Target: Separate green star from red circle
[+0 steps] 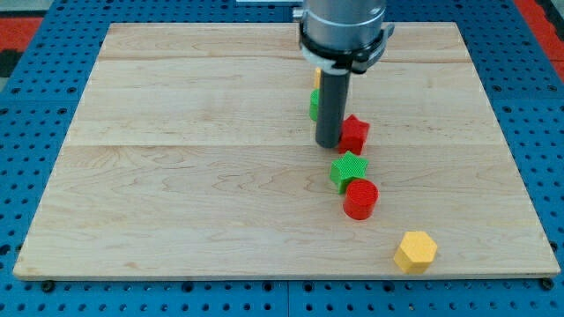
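Trouble looks likely: green star (349, 169) touches red circle (360, 199) near mid-board, and my tip (328, 144), a bare rod with no pincer, sits just above; pushing straight down would shove both together.

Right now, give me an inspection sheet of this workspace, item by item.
Surface: wooden board lying flat on a blue pegboard.
Job's things: green star and red circle touch, the circle just toward the view's bottom right of the star.
Clutter: red block above the star; yellow hexagon alone near the bottom right; a green block and a yellow block mostly hidden behind the rod, shapes unclear.
Grippers: none; my tip rests on the board, just above the star and left of the red block.
Cables: nothing seen.
Surroundings: red patches at the view's top corners, too cropped to identify.
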Controlling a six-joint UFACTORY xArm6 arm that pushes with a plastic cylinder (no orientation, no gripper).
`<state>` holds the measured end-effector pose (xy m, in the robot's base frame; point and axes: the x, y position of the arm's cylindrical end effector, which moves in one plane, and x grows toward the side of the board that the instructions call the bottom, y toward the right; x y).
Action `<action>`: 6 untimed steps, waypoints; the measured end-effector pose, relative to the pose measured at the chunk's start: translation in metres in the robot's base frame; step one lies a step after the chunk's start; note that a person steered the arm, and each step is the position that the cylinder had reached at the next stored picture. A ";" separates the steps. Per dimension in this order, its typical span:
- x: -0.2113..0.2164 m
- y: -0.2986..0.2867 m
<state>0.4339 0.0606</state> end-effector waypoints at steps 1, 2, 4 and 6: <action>0.004 0.004; 0.014 -0.025; 0.075 0.055; 0.082 0.056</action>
